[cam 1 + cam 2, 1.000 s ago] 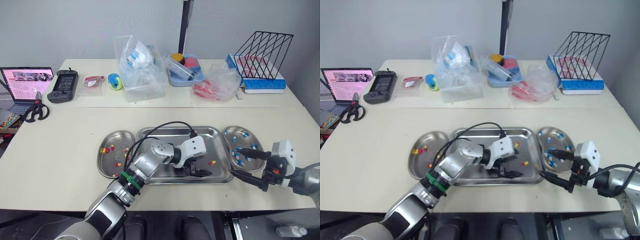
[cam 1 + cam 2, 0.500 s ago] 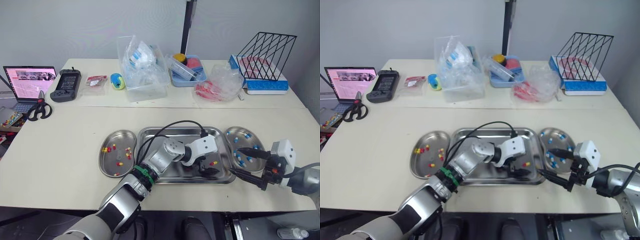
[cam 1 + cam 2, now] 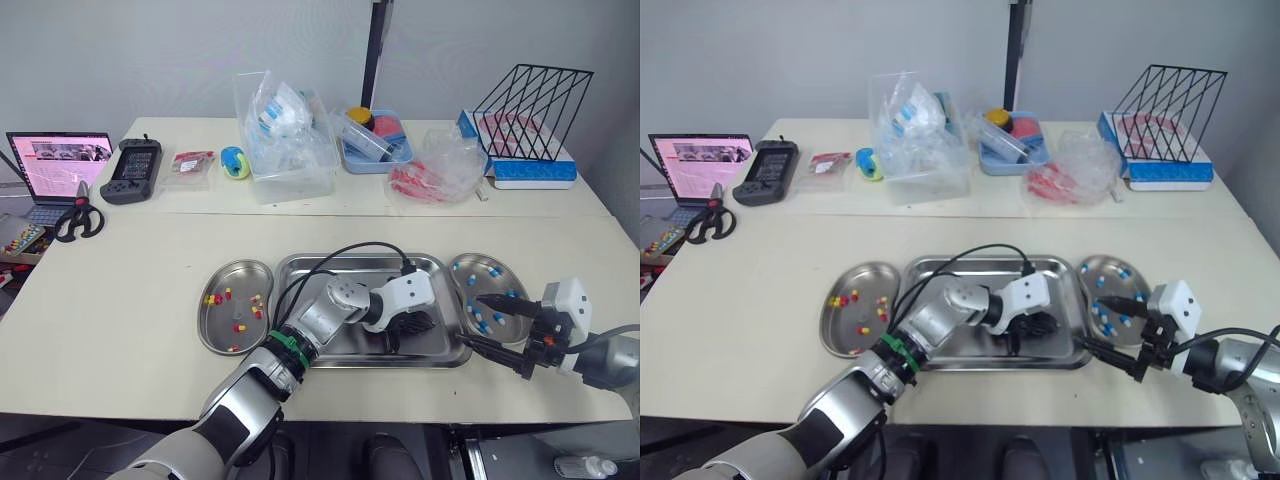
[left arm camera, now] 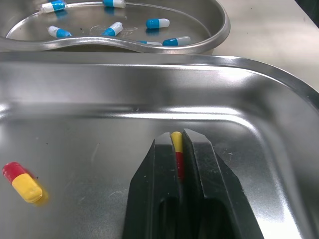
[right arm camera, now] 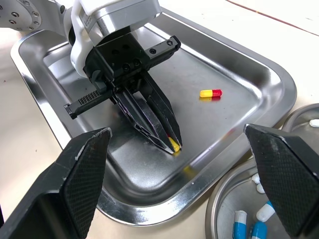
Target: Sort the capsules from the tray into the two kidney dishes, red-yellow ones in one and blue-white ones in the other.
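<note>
Here, my left end effector [image 5: 170,143] is clamped on a red-yellow capsule [image 4: 176,138] low over the right end of the steel tray [image 3: 330,266], while my right end effector [image 3: 469,318] hangs, fingers apart, at the kidney dish [image 3: 470,257] holding blue-white capsules.

We see only a sliver of the red-yellow capsule [image 4: 177,149] between the fingers of the left gripper [image 4: 176,135]; its red end shows between them. Beyond the fingertips, the kidney dish [image 4: 222,35] is cut off.
</note>
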